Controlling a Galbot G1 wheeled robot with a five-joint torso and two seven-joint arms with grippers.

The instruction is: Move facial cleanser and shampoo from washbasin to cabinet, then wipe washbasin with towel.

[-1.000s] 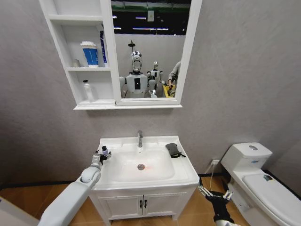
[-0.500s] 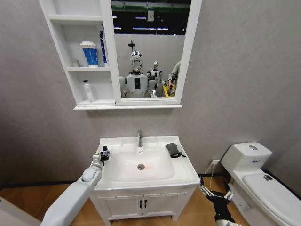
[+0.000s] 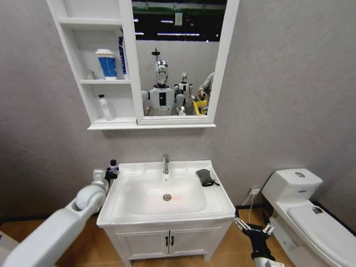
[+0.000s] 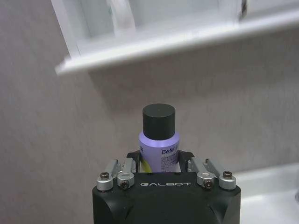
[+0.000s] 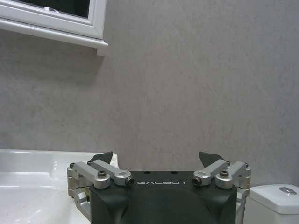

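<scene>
- While the left hand (image 3: 111, 168) hangs just off the washbasin's (image 3: 167, 217) left rear corner, it grips a small lilac bottle (image 4: 159, 148) with a black cap, clamped low on the body so the cap stands free and upright.
- Bottle is clear of the basin rim, held below the cabinet (image 3: 100, 72); from the left wrist view the cabinet's underside sits above and ahead. Judgement: this is the carry leg, lift to the shelves not yet made.
- Cabinet shelves already hold a blue-and-white container (image 3: 105, 63) in the middle compartment and a small white bottle (image 3: 103, 107) in the lowest one. Which is the cleanser and which the shampoo, cannot tell.
- Towel (image 3: 204, 177), dark, lies crumpled on the basin's right rear ledge, beside the faucet (image 3: 165, 163); untouched, so wiping is not yet begun.
- Right hand (image 3: 253, 227) parked low, right of the basin's base, between it and the toilet (image 3: 303, 211); fingers spread wide, holding nothing.
</scene>
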